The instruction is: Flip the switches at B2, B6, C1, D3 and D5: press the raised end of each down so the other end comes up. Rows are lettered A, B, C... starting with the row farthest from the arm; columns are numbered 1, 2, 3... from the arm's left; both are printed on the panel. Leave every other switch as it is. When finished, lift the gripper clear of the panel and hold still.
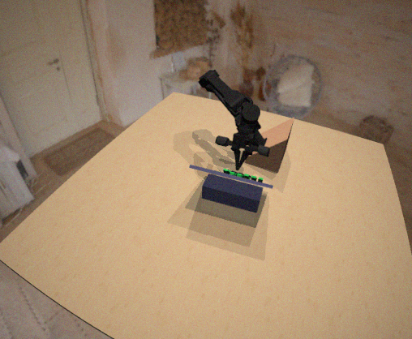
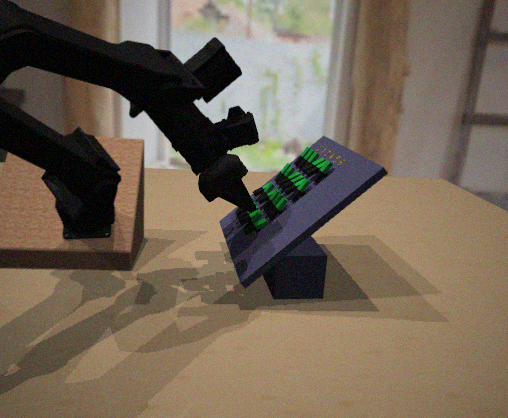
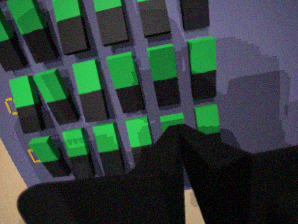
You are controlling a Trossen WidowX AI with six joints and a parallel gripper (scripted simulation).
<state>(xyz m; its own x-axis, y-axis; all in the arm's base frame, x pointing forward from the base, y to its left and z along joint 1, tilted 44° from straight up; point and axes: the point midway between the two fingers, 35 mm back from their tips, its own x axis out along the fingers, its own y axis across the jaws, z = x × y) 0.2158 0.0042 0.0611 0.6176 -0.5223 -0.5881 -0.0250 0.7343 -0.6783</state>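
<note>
The slanted blue panel carries rows of green-and-black rocker switches. My gripper is shut and empty, its tips pointing down at the row nearest the arm. In the wrist view the tips are at D5 and hide its black lower part; whether they touch it I cannot tell. D3 stands to the left, uncovered. C1 is at the left end of the row above. B2 and the black part of B6 show at the top edge.
A dark blue block supports the panel from below. The arm stands on a sloped wooden base. Neighbouring switches D4 and D6 stand close on both sides of the tips. The arm casts shadows on the table.
</note>
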